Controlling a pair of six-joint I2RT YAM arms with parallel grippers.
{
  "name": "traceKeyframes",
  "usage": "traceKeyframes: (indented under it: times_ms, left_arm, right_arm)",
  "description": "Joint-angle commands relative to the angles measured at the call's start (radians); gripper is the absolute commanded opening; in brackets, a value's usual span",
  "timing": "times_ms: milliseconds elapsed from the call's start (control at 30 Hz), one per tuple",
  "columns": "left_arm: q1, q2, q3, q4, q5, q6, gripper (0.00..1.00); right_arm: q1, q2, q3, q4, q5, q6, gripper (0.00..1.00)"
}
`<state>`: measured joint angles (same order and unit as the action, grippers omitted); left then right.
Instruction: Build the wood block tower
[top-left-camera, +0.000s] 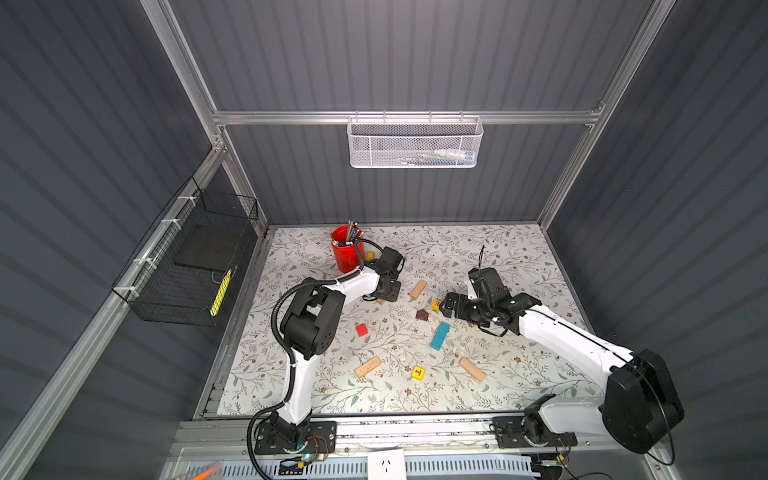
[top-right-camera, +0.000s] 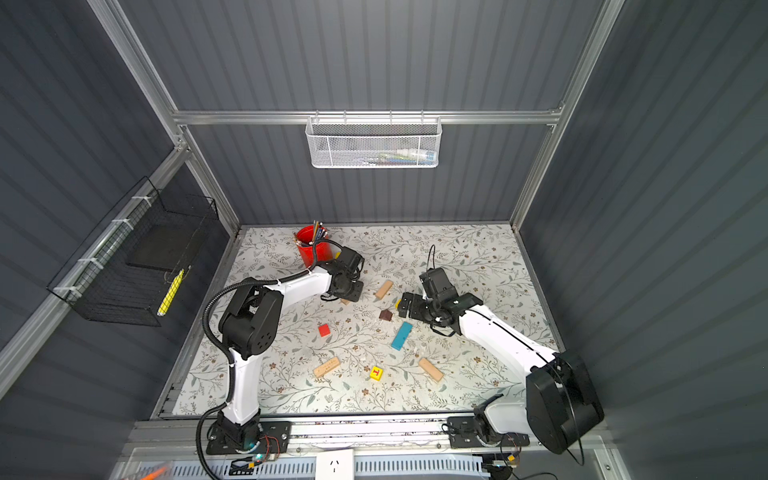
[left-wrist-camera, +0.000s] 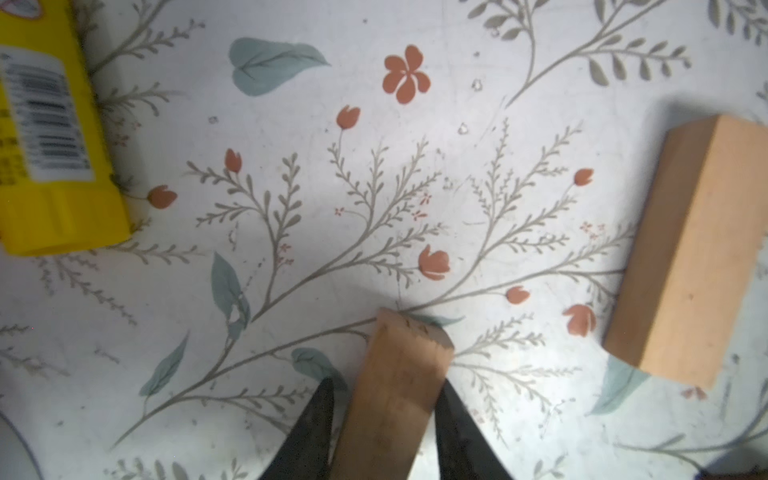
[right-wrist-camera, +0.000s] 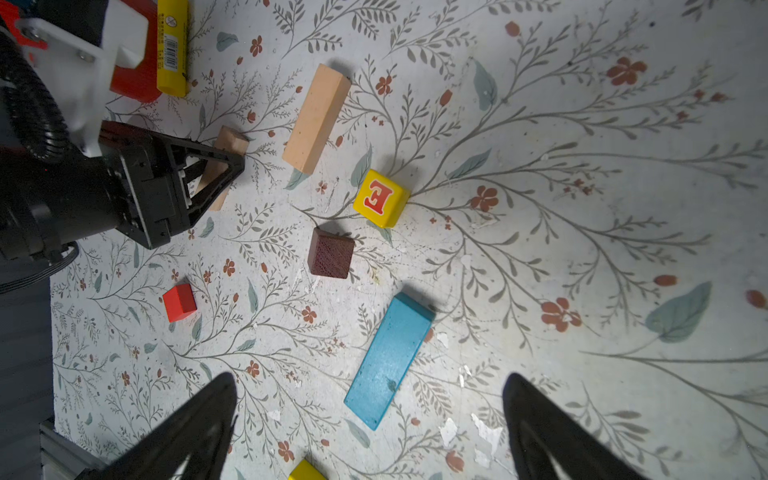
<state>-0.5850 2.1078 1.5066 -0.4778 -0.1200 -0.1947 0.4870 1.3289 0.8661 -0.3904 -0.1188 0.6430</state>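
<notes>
My left gripper is shut on a tan oblong lying on the floral mat; its end pokes out from under the gripper in a top view. A second tan oblong lies just to its right. My right gripper hangs open and holds nothing, above the blue oblong. In the right wrist view, past the blue oblong, sit the yellow E cube, the dark brown roof piece and the red cube. Nearer the front lie two tan oblongs and a yellow T cube.
A red pen cup stands behind the left gripper, with a yellow marker lying beside it. A white mesh basket hangs on the back wall and a black wire basket on the left wall.
</notes>
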Motion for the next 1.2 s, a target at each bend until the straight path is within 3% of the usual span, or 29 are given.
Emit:
traceKeyframes:
  times_ms: [0, 267, 467, 700, 1000, 1167]
  left_arm:
    - [-0.004, 0.005, -0.001, -0.078, 0.03, -0.074, 0.35]
    - [-0.024, -0.05, -0.084, -0.093, 0.047, -0.308, 0.21]
    - [-0.1, -0.097, -0.171, -0.101, 0.007, -0.479, 0.15]
    - [-0.189, -0.132, -0.228, -0.127, -0.059, -0.553, 0.16]
    - [-0.202, -0.165, -0.302, -0.152, -0.123, -0.588, 0.18]
    - [-0.202, -0.178, -0.325, -0.109, -0.096, -0.578, 0.31]
  right_arm:
    - [0.003, 0.007, 0.02, -0.004, -0.017, -0.018, 0.99]
    - [0.003, 0.032, 0.032, -0.013, -0.043, -0.037, 0.99]
    - [0.003, 0.056, 0.04, -0.031, -0.065, -0.037, 0.99]
    - [0.005, 0.072, 0.038, -0.06, -0.065, -0.021, 0.99]
    - [0.011, 0.087, 0.064, -0.089, -0.066, -0.003, 0.99]
    - [0.021, 0.122, 0.096, -0.116, -0.039, 0.013, 0.99]
